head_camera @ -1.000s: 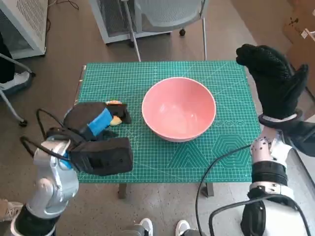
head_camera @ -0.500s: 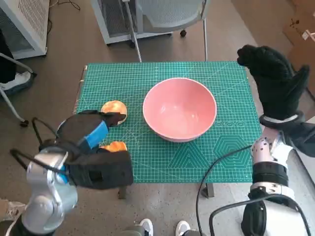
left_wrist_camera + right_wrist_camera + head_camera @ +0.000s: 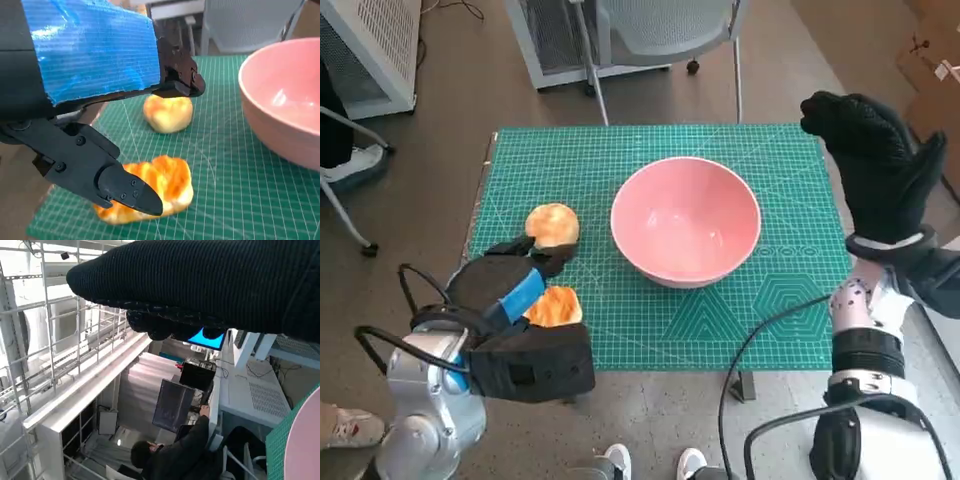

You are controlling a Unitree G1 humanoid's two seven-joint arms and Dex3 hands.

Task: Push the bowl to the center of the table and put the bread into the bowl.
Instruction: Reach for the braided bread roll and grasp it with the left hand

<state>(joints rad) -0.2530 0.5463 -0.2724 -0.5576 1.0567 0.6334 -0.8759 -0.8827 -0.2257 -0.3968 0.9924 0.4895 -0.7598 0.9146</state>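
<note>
Pink bowl (image 3: 685, 222) sits about mid-table on the green cutting mat (image 3: 780, 310). Judged from its position, the push step looks done or nearly so. Bowl interior shows nothing inside.

Two bread pieces, both on the mat, left of the bowl. Round pale roll (image 3: 552, 224) lies nearer the bowl's side. Darker golden piece (image 3: 554, 306) lies closer to the table's near edge. Neither is in the bowl, so the bread step remains.

Left hand (image 3: 510, 290), blue tape over its back, hovers over the bread. Fingers apart: in the left wrist view one finger (image 3: 177, 82) reaches above the round roll (image 3: 168, 112), another (image 3: 117, 187) crosses in front of the golden piece (image 3: 150, 187). Holds nothing that I can make out; whether the lower finger touches the golden piece is unclear, as it overlaps the bread in that view.

Right hand (image 3: 875, 165), black glove, raised off the table's right edge, fingers together, thumb apart, nothing in it, well apart from the bowl.

A person (image 3: 175, 450) is seated in the background of the right wrist view.
</note>
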